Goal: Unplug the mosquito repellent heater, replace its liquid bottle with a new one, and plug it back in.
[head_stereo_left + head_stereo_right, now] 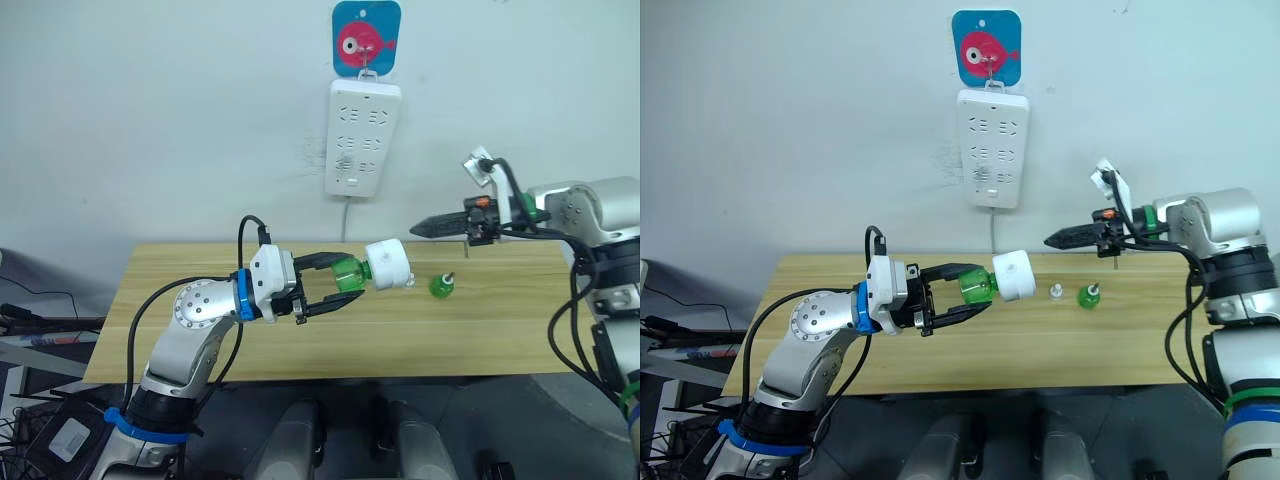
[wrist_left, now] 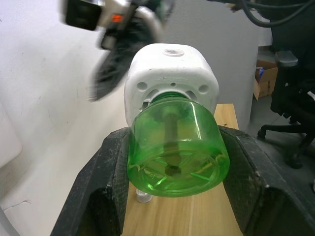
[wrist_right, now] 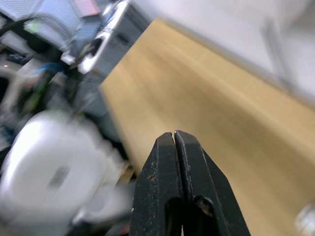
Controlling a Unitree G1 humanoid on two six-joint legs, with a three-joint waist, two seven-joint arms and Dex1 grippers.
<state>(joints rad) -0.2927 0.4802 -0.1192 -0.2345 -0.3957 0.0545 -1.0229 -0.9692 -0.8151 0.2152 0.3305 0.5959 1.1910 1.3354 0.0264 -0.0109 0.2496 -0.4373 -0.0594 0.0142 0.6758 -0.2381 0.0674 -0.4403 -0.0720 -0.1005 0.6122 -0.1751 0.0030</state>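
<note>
No readable text, labels or numbers anywhere.

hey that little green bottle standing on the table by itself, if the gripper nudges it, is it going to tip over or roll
Likely tips easily: the small green bottle stands upright on the wooden table, narrowing to a thin top, and looks light. Its body looks round, so once down it would probably roll. The plastic looks smooth, so closed fingers may slide off rather than push it cleanly.

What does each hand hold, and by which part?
The left hand holds the small white rounded plastic heater by its attached green transparent bottle. The right hand is shut, holding nothing.
</note>
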